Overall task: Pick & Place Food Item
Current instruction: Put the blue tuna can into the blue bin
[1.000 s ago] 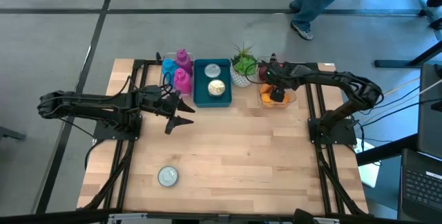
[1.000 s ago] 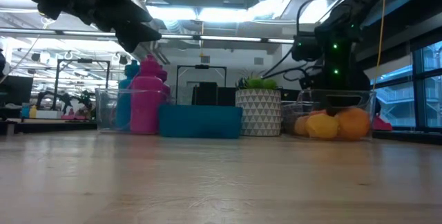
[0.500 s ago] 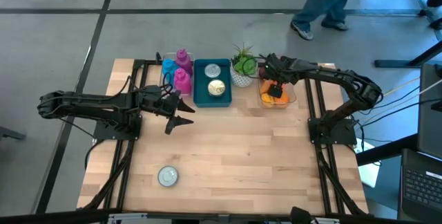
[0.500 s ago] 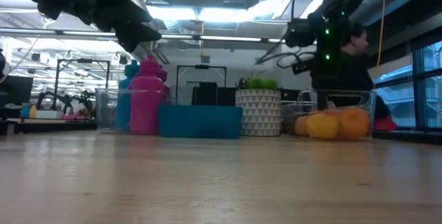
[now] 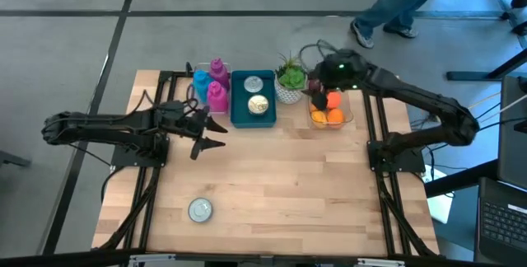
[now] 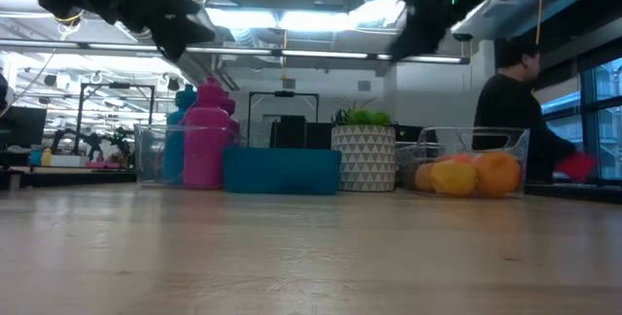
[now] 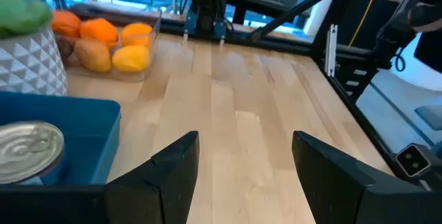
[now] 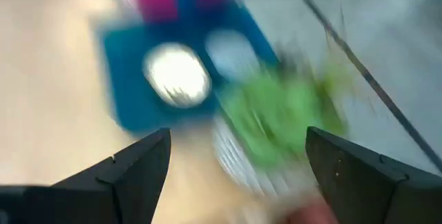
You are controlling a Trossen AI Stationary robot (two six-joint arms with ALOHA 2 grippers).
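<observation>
Fruit [image 5: 328, 109]: oranges and a yellow piece are lying in the clear bin [image 5: 347, 120] at the table's far right; in the left wrist view a brownish piece is lying among them. None is showing outside the bin.
Right gripper [image 5: 317, 94]: hanging high over the bin's far-left corner, beside the plant [image 5: 290, 77]. Its wrist view is showing the two fingers [image 8: 141, 165] spread wide apart with nothing between them.
Left gripper [image 5: 206, 133]: waiting over bare table [image 5: 288, 185] in front of the pink bottles [image 5: 216, 94]. Its fingers [image 7: 171, 169] are standing apart and empty.
Blue tray [image 5: 252, 117]: sitting between the bottles and the plant, holding two cans [image 5: 258, 104].
Loose can [image 5: 200, 209]: standing alone near the table's front left, well apart from everything else.
Person [image 6: 520, 111]: standing beyond the table on the right in the low view; legs are showing past the far edge in the high view.
Progress: judging from these views, no food item is being carried and none is lying at a new spot, so the pick is not yet done.
Remaining: bringing a gripper down into the bin, closing on one piece, lifting it clear of the wall, carrying it, and setting it down. The drop-off place is not indicated.
</observation>
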